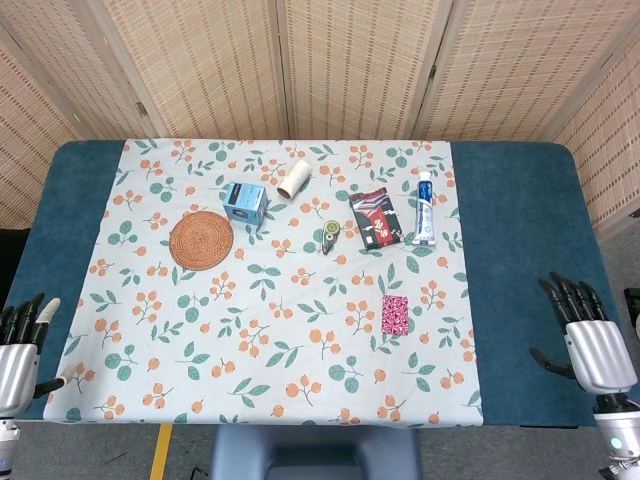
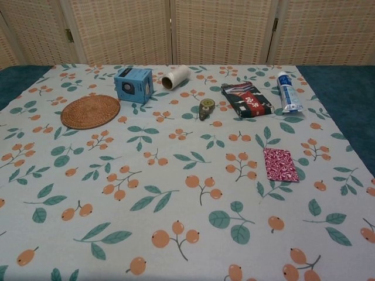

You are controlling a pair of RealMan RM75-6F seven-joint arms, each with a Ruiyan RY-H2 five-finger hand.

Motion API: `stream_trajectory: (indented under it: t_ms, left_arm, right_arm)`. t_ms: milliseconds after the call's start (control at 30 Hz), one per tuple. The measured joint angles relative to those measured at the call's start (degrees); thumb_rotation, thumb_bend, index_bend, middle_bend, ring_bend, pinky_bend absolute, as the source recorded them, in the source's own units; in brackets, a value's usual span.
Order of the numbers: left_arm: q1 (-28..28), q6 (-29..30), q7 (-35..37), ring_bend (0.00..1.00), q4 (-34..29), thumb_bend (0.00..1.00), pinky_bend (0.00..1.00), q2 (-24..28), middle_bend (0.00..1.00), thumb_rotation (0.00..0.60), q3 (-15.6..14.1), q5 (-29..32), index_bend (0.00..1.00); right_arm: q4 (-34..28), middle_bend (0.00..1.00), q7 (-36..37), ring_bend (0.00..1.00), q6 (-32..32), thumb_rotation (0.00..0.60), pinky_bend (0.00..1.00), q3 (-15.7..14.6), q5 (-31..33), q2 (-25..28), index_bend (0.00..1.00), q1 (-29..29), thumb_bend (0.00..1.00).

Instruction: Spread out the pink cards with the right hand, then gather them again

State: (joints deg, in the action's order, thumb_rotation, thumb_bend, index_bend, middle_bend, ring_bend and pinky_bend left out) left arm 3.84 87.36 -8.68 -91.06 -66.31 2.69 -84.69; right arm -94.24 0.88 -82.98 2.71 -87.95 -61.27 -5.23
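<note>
the pink cards (image 1: 395, 314) lie as one neat stack on the floral tablecloth (image 1: 290, 340), toward the right side of the printed cloth and nearer the front edge than the other items, with nothing touching them. the right hand (image 1: 590, 337) sits well apart from the stack over the blue table (image 1: 520, 250) surface at the right front corner, its fingers (image 1: 562, 296) extended and spread, thumb out to the side, holding nothing. the left hand (image 1: 18, 350) shows at the opposite front corner, partly cut off by the frame edge, fingers likewise straight and apart and empty. neither hand appears in the chest view. across the back half of the cloth, from left to right, are a round woven coaster (image 1: 201, 239), a small blue box (image 1: 244, 201), a cardboard tube (image 1: 293, 178) lying on its side, a small green tape dispenser (image 1: 330, 235), a dark red-and-black packet (image 1: 377, 218) and a toothpaste tube (image 1: 424, 207) with a blue cap end. the packet and toothpaste tube lie just beside each other, directly behind the card stack. woven folding screens (image 1: 350, 65) stand behind the table.
</note>
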Motion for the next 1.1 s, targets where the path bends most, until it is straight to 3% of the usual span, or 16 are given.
stream_trajectory:
  t_ms: [333,433,533,700,767,1100]
  left_arm:
    - [-0.05,-0.36,0.31,0.05,0.21,0.22,0.00,-0.25,0.03,0.600,-0.26,-0.12,0.09]
    - [-0.05,-0.67,0.53,0.06,0.21,0.22,0.00,-0.21,0.03,0.600,-0.48,-0.19,0.09]
    - [-0.18,-0.54,0.76,0.06,0.18,0.22,0.00,-0.21,0.03,0.600,-0.56,-0.27,0.09]
    - [-0.37,-0.53,1.01,0.07,0.22,0.22,0.00,-0.22,0.03,0.600,-0.91,-0.57,0.10]
    - [-0.46,-0.58,1.16,0.07,0.23,0.22,0.00,-0.19,0.03,0.600,-0.99,-0.56,0.10]
    - [-0.75,-0.44,1.96,0.09,0.25,0.22,0.00,-0.17,0.03,0.600,-1.21,-0.82,0.12]
  right_arm:
    - [-1.35,0.06,0.92,0.05,4.31,0.596,0.00,-0.58,0.16,0.56,0.03,-1.85,0.21]
    - [-2.18,0.05,1.74,0.05,7.02,0.572,0.00,-0.68,0.66,0.78,0.06,-3.05,0.21]
    - [-3.01,0.05,2.28,0.03,10.10,0.514,0.00,-0.71,1.28,0.87,0.08,-4.61,0.21]
    - [-4.17,0.05,3.97,0.00,15.13,0.288,0.00,-0.27,3.12,-0.18,0.14,-7.58,0.21]
    - [-4.33,0.04,4.91,0.00,16.79,0.238,0.00,-0.10,3.66,-0.77,0.18,-8.59,0.21]
    - [-3.34,0.02,4.28,0.00,27.58,0.184,0.00,0.33,8.07,-4.86,0.22,-14.83,0.21]
